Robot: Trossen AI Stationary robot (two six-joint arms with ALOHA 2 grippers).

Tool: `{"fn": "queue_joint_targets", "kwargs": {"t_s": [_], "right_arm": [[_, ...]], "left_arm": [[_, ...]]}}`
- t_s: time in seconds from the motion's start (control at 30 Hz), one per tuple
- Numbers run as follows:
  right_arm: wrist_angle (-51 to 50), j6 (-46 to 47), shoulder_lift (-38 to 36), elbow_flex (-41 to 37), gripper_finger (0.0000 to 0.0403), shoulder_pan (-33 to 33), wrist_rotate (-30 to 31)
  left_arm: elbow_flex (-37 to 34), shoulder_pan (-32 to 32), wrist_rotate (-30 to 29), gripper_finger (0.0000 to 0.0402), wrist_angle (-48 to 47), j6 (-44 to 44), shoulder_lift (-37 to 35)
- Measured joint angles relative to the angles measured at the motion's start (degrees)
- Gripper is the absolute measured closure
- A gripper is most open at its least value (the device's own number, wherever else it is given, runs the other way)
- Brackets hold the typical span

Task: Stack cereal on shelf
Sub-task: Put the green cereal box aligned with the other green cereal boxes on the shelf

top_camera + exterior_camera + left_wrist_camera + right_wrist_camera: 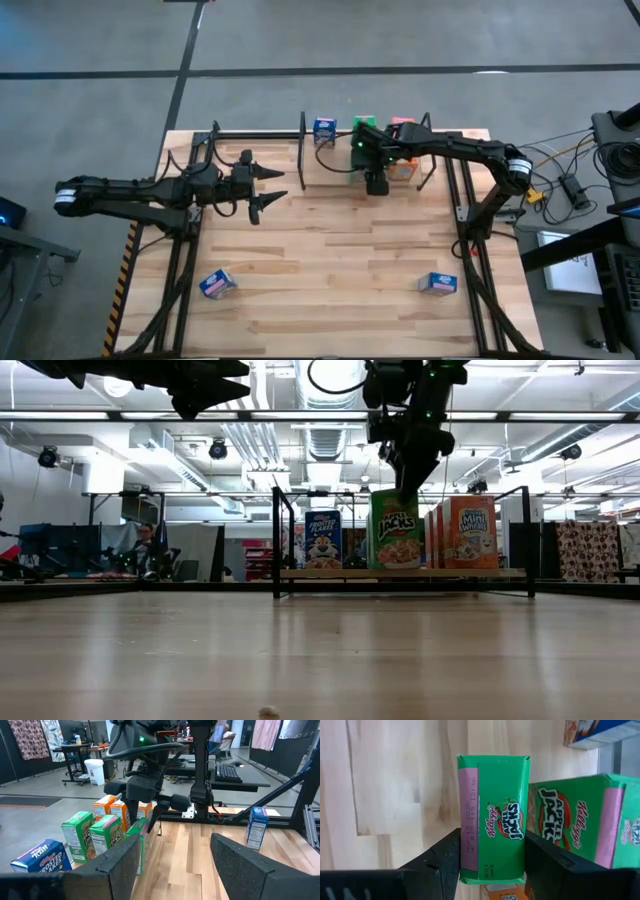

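Observation:
My right gripper (492, 835) is over the shelf (400, 573) at the table's far edge, shut on a green cereal box (395, 530). To one side of that box on the shelf stands a blue box (322, 540), to the other orange boxes (462, 530). A second green box (575, 825) stands close beside the held one. Two more blue boxes (217, 284) (437, 284) lie on the tabletop near its front. My left gripper (280, 185) hovers open above the table, left of the shelf, touching nothing. My right gripper pinches the green box at its upper end (467, 850) between the two fingers, one on each of two opposite faces. The fingers (405, 475) come from above, pointing down. The box stands upright with its bottom at the shelf board.
The shelf's black upright posts (303, 150) (428, 160) stand at its ends. Larger black side frames (185, 250) (465, 250) run along the table's left and right edges. Bare wood lies between the two blue boxes on the tabletop. A person sits in the room beyond (148, 545).

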Motion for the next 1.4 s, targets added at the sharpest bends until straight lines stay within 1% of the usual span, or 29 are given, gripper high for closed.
{"fn": "queue_joint_targets", "kwargs": {"t_s": [0.33,0.97,1.1,1.4], "right_arm": [[-0.02,-0.30,0.04,0.00,0.0227,-2.32,0.07],[0.05,-0.80,0.04,0.00,0.0227,-2.33,-0.35],[0.20,-0.45,0.04,0.00,0.0216,-2.33,-0.33],[0.37,-0.45,0.04,0.00,0.0175,-2.33,0.13]], "left_arm": [[0.00,-0.02,0.00,0.0177,0.00,0.22,0.00],[0.00,0.00,-0.02,0.0177,0.00,0.61,0.00],[0.00,0.00,-0.02,0.0177,0.00,0.63,0.02],[0.00,-0.01,-0.02,0.0177,0.00,0.61,0.02]]}}
